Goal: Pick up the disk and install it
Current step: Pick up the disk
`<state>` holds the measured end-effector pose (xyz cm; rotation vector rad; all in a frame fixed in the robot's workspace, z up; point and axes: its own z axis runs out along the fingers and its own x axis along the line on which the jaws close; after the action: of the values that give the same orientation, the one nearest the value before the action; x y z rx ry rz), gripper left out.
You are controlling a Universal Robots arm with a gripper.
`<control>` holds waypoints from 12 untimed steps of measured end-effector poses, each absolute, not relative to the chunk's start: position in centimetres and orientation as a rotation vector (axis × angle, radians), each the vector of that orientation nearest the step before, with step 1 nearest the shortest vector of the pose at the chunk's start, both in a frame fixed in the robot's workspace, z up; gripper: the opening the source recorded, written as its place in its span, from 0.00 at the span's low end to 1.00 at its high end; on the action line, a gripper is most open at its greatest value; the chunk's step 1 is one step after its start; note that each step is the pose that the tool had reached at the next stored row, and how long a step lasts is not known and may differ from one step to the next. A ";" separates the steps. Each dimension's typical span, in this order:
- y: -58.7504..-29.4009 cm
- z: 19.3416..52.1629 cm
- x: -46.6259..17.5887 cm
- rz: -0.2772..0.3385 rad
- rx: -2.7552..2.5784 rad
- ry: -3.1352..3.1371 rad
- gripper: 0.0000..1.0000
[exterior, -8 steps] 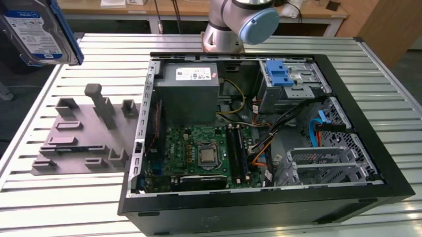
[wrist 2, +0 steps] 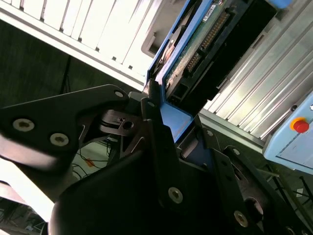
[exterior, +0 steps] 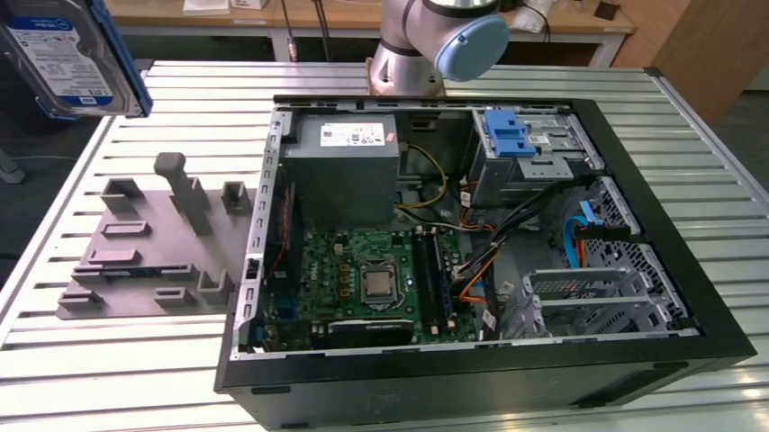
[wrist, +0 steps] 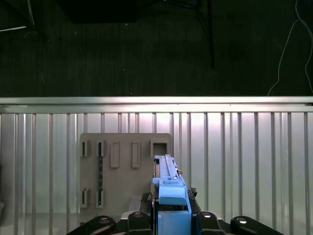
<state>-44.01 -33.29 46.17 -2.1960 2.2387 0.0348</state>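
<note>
Step in hand, as I read it: carrying the disk point(exterior: 70, 56) lifted, not yet at the open PC case point(exterior: 481, 382). In the exterior view it hangs high at that view's left, label toward the cam. It's off the tabletop point(exterior: 108, 378), up beyond the grey fixture plate point(exterior: 144, 247) and well apart from the case. The drive cage w/ blue latch point(exterior: 523, 135) sits at the case's far corner.

To do this leg well I'd move slow, no wrist twist, so the disk can't pivot in the grip. I'd carry it high enough to clear the case wall and the cables inside. Squeeze firm but not hard, since it's a metal body w/ plastic rails, prob. slick on the faces.

The claw point(wrist: 171, 218) is clenched on the disk, gap only as wide as the disk is thick. In the first wrist view the disk stands edge-on between both sides, blue rail point(wrist: 168, 188) facing the cam, fixture plate below. In the second wrist view one finger point(wrist 2: 152, 127) lies flat against the disk's side near its connector end. No slack visible.
</note>
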 end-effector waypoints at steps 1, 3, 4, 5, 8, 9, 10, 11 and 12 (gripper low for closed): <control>-33.3 46.2 -43.9 0.035 -2.196 2.238 0.36; -33.3 46.2 -43.8 0.035 -2.196 2.238 0.36; -33.3 46.2 -43.7 0.035 -2.196 2.238 0.36; -33.3 46.2 -43.7 0.035 -2.196 2.239 0.36; -33.4 46.2 -43.7 0.035 -2.196 2.238 0.36; -33.5 46.2 -43.7 0.035 -2.196 2.238 0.36; -33.6 46.2 -43.7 0.035 -2.196 2.238 0.36; -33.7 46.2 -43.7 0.035 -2.196 2.238 0.36; -33.8 46.2 -43.7 0.035 -2.196 2.238 0.36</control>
<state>-43.70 -33.77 46.16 -2.1962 2.2384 0.0347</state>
